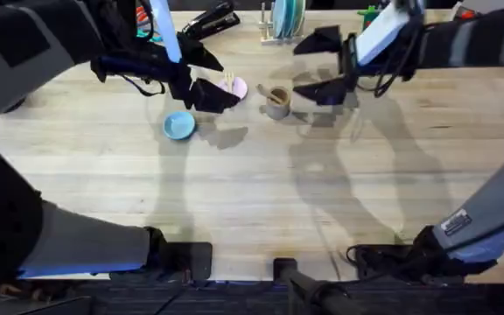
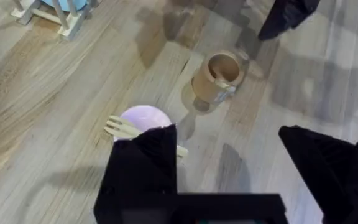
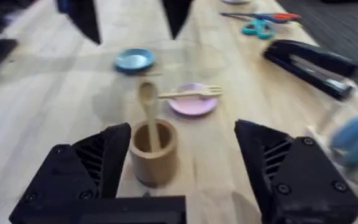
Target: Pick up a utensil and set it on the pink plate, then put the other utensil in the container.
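Overhead cam sits high over the arm bases, looks down and fwd across the pale wooden worktop [image 1: 252, 175], far enough to take in both arms and the cluster of small items near the far side. Left wrist cam hangs close above that cluster, looking steeply down past its own black fingers [image 2: 142, 168]; right wrist cam sits low and very near, looking shallowly across the worktop. All 3 views share the tan-brown cylindrical cup [image 1: 277, 103] [image 2: 217, 77] [image 3: 155, 152] and small round pale pink plate [image 1: 238, 87] [image 2: 143, 117] [image 3: 192, 103] w/ pale wooden fork [image 1: 229, 83] [image 2: 122, 128] [image 3: 192, 93].
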Robot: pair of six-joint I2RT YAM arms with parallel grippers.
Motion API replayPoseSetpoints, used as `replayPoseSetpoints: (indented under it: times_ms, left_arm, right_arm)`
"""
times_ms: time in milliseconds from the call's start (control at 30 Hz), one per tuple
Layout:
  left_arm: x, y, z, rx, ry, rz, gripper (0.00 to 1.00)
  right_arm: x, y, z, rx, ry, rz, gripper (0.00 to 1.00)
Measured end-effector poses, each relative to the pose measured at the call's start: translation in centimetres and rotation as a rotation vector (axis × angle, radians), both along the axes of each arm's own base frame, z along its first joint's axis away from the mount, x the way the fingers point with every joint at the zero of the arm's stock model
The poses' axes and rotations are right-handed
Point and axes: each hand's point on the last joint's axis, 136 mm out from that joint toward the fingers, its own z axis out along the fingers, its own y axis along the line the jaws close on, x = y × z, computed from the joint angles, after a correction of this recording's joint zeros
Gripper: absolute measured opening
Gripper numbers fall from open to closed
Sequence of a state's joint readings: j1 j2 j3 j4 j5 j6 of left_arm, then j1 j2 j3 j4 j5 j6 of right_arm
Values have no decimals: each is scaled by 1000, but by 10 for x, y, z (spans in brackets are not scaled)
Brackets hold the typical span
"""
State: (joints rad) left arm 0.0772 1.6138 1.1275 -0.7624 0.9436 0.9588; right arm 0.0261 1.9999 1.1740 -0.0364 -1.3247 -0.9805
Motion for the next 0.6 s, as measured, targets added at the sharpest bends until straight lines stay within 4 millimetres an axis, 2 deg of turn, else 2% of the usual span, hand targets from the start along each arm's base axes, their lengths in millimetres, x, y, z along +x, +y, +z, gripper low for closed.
replayPoseSetpoints:
  times_ms: [200,300,367,600]
  left_arm:
    - [0,0,0,0,0,0,993]
    - [0,0,0,0,0,0,995]
    - [0,0,0,0,0,0,995]
    - [0,0,0,0,0,0,995]
  right_arm:
    - [26,-23,9,-167,4,-199,995]
    - [32,-32,10,-264,13,-289,995]
    - [29,-38,8,-324,46,-331,995]
    - [-5,-51,-7,-481,243,-319,995]
